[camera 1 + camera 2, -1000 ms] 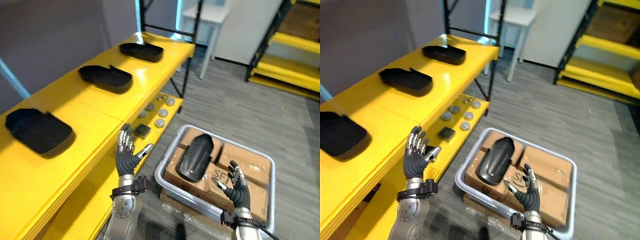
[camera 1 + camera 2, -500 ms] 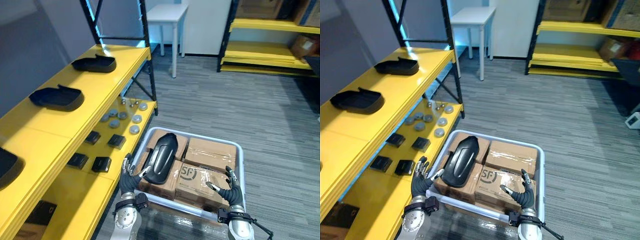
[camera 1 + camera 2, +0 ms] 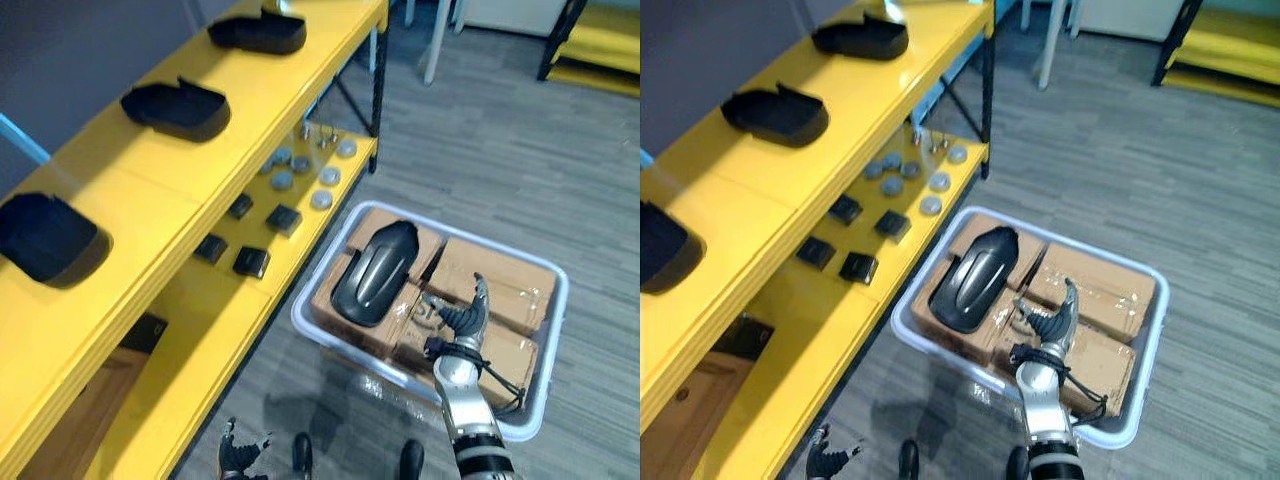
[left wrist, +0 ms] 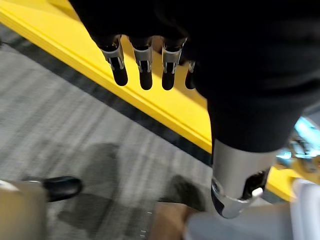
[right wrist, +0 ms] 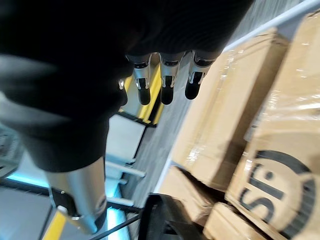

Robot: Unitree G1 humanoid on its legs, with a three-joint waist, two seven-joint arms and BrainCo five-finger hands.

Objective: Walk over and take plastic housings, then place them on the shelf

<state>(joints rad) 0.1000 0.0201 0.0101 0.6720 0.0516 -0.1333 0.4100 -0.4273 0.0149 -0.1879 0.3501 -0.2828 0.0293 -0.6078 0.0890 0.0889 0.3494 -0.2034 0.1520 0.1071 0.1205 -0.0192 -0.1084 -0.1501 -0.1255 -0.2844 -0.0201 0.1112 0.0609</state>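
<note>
Left hand (image 3: 240, 459) has dropped low; right hand (image 3: 468, 315) hovers, fingers (image 5: 167, 86) seemingly relaxed.

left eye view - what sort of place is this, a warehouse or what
Probably a storeroom or small warehouse: yellow shelf racks carrying black plastic housings and small parts, plus a grey bin of taped cardboard boxes.
</note>
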